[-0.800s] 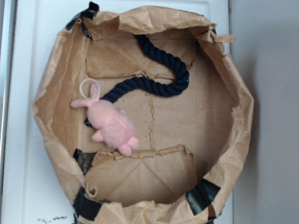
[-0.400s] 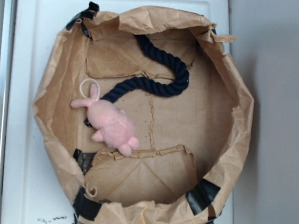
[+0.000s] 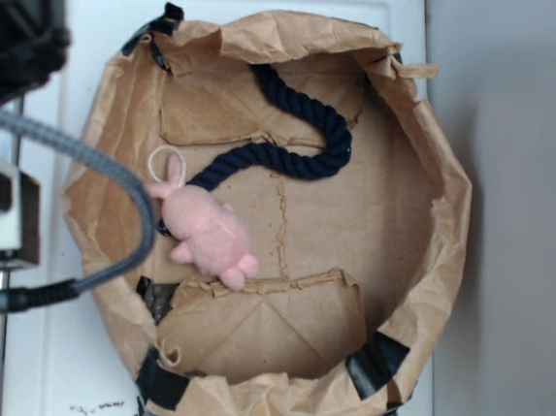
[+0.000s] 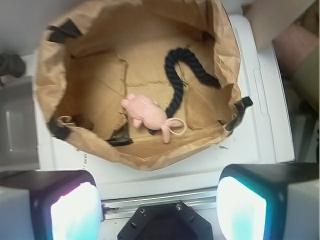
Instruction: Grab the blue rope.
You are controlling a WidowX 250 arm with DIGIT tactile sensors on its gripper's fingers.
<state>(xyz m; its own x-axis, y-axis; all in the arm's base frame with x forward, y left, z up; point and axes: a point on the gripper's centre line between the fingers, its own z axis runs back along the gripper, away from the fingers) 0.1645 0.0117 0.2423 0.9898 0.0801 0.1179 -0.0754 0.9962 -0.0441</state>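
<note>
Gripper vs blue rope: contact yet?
Apart. Wrist view: the gripper is open, its fingers at the bottom edge, outside the paper bag; the blue rope lies inside it, beyond the pink plush toy.

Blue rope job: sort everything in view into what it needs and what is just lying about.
Needed:
- blue rope, curved across the bag floor
- gripper, open, outside the bag's rim

Lying about:
- pink plush toy, lying over one end of the rope
- paper bag, holding both
- white surface under the bag
- grey cable
</note>
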